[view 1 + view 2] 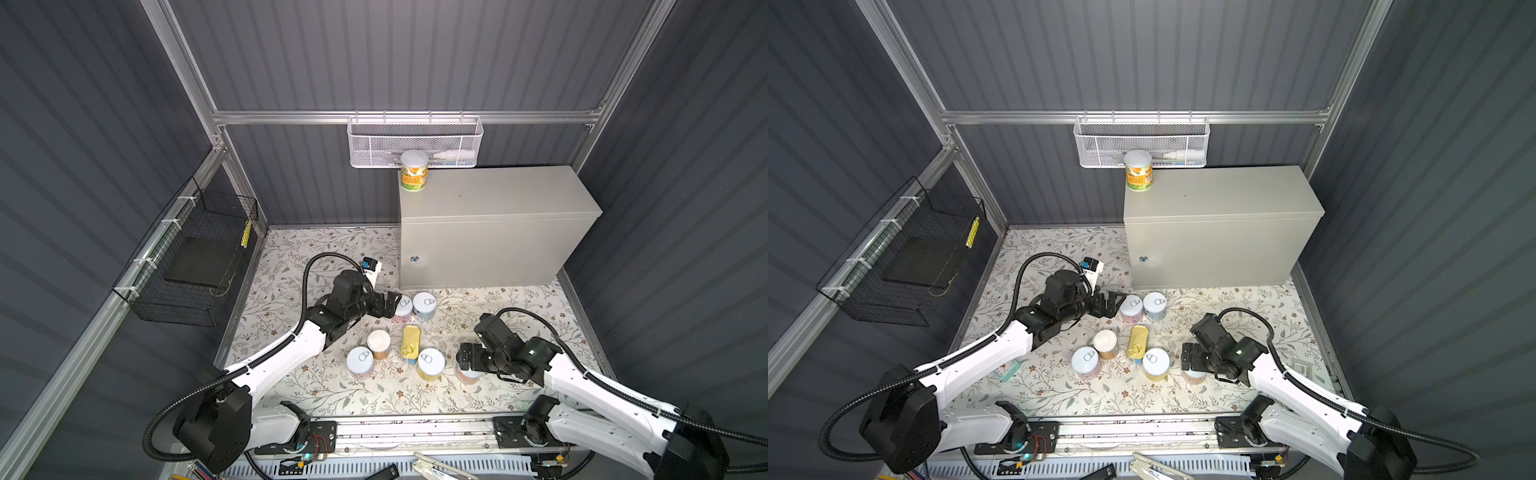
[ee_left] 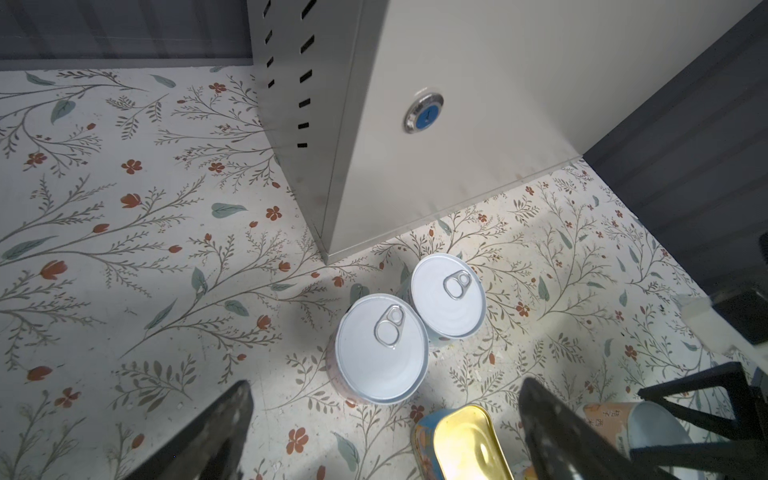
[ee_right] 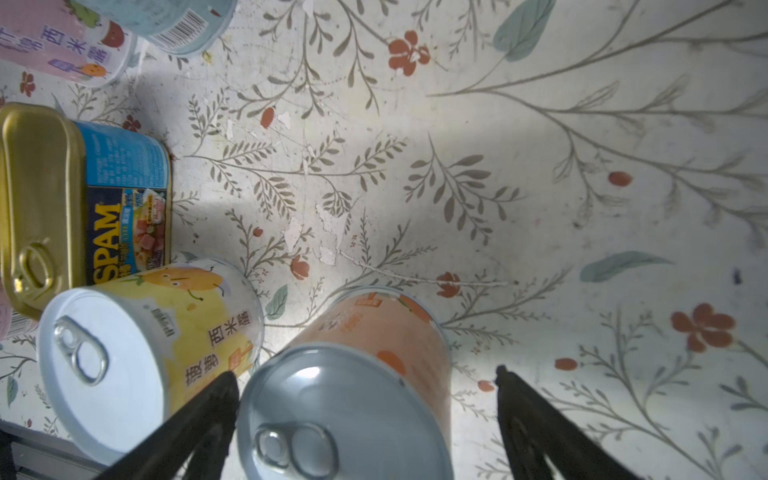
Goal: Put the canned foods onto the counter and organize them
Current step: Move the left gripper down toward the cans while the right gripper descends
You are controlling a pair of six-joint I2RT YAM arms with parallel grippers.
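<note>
One orange-labelled can (image 1: 414, 170) stands on the counter (image 1: 498, 195) at its back left corner. Several more canned foods stand on the floral floor in front of it. A pink can (image 2: 380, 349) and a pale-blue can (image 2: 448, 295) touch side by side, and my left gripper (image 1: 390, 305) hangs open just short of the pink one. The gold-topped oblong tin (image 1: 410, 340) lies among three other cans. My right gripper (image 3: 365, 376) is open around an orange can (image 3: 374, 332), with a gap on one side. A yellow can (image 3: 166, 332) stands close beside it.
A white mesh basket (image 1: 415, 143) hangs on the back wall just above the counter's left end. A black wire basket (image 1: 195, 257) is fixed to the left wall. The counter's lock (image 2: 423, 112) faces the cans. An aluminium rail (image 1: 415, 432) runs along the front edge.
</note>
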